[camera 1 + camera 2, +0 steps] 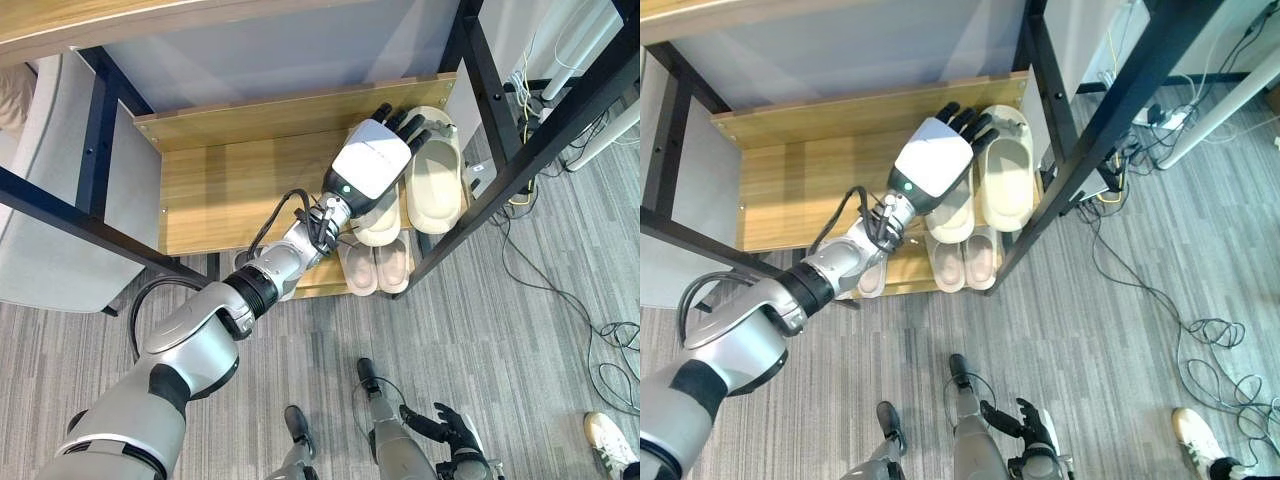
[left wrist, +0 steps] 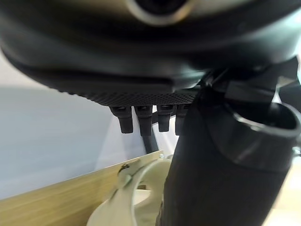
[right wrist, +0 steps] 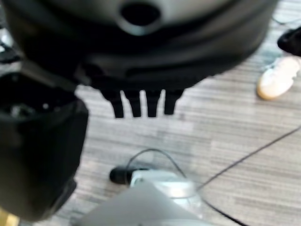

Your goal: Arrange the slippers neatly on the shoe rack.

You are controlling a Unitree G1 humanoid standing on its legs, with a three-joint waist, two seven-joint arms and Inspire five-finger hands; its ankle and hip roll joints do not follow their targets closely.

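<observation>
1. Left hand (image 1: 372,160): you find it extended deep into the shoe rack (image 1: 230,185), over the upper wooden shelf toward its right end. Its fingers (image 1: 405,122) reach out fairly straight toward 1 o'clock and hover above the cream slippers. You cannot confirm a grasp; the palm hides whatever sits beneath it.

2. Right hand (image 3: 141,101): you see it hanging low over the grey floor (image 3: 225,122), fingers pointing down and holding nothing, well apart from the rack.

3. Locate the slippers. The large cream slipper (image 1: 434,178) lies on the upper shelf just to the 3 o'clock side of the left hand, long axis running 12 to 6 o'clock. A second cream slipper (image 1: 380,226) is mostly covered by the hand; its near end shows at 6 o'clock of the palm.

4. Note the small pink pair (image 1: 378,266) on the lower tier, side by side, at 6 o'clock of the cream pair.

5. Judge the next move on this relation: the covered slipper lies directly under the left hand, parallel to its partner, so the left arm is the working arm.

6. Treat as unverified: whether the two cream slippers touch and whether their far ends line up.
</observation>
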